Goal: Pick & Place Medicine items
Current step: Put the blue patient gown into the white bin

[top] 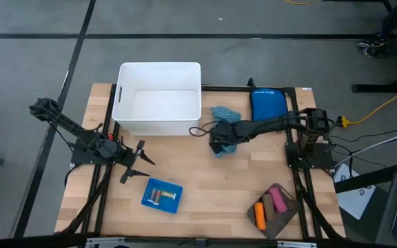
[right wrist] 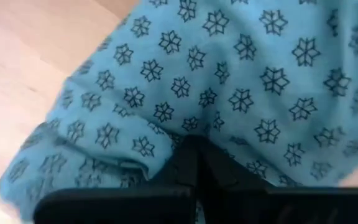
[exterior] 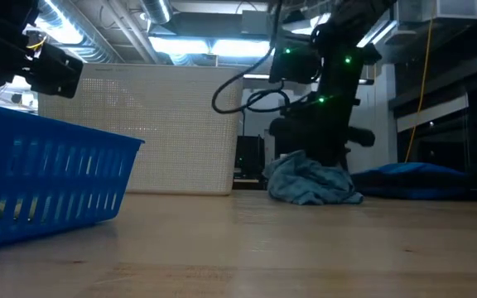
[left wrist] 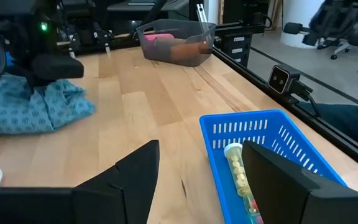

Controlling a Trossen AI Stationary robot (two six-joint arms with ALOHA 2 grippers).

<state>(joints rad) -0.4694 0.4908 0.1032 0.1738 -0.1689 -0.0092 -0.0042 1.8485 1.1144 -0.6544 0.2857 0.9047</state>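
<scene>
A grey tray [top: 286, 215] near the table's right near corner holds a pink oblong block [top: 278, 200], an orange tube [top: 260, 214] and a dark brown stick [top: 269, 209]. A small blue basket [top: 162, 195] at the near middle holds yellowish pill-like bits [left wrist: 238, 172]. My left gripper [top: 138, 162] hovers open just left of and above the basket, touching nothing. My right gripper [top: 218, 144] is down on a crumpled blue patterned cloth [top: 224, 122] at the table's middle, fingers together [right wrist: 194, 163]. The cloth lies heaped on the table [exterior: 309, 182]. My right gripper comes down onto the blue cloth from above, at its near part [right wrist: 185, 140]. The shut fingers meet a bunched fold of the cloth, whose creases run in toward the fingertips. How many layers they have is hidden by the fingers. The cloth still lies on the table.
A white bin [top: 158, 98] stands at the far left of the table. A dark blue pouch [top: 267, 104] lies at the far right, beside the cloth. Bare wood lies between the basket, the cloth and the tray. The table's metal frame edge [left wrist: 241, 53] runs along the right side.
</scene>
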